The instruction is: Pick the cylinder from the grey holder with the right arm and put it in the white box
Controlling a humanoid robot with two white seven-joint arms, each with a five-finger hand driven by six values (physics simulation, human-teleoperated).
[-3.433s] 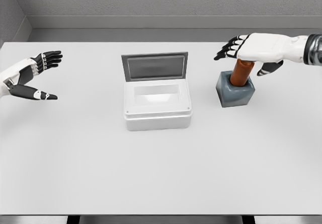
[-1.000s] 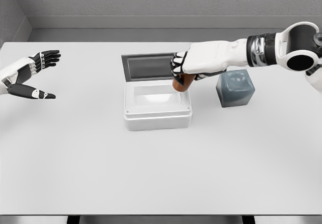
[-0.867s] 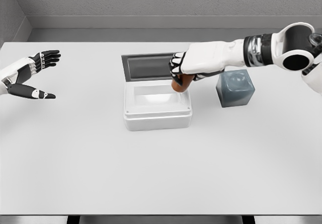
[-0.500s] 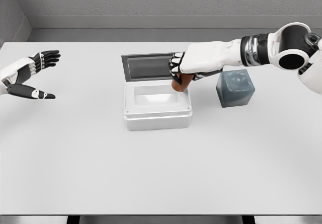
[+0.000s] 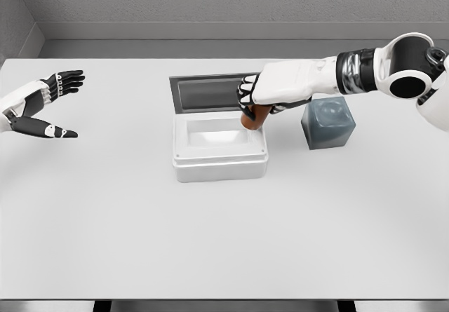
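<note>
Spreading wide, the white desk [image 5: 140,235] is carrying the white box [image 5: 219,159], lid open, and the grey holder [image 5: 327,123], now empty. The right hand [image 5: 265,96] is clasping the cylinder [image 5: 251,119] over the box's back right corner, so only lowering and releasing are remaining. Its long axis is tilting, lower end toward the box. The left hand [image 5: 41,106] is resting open at the left.
</note>
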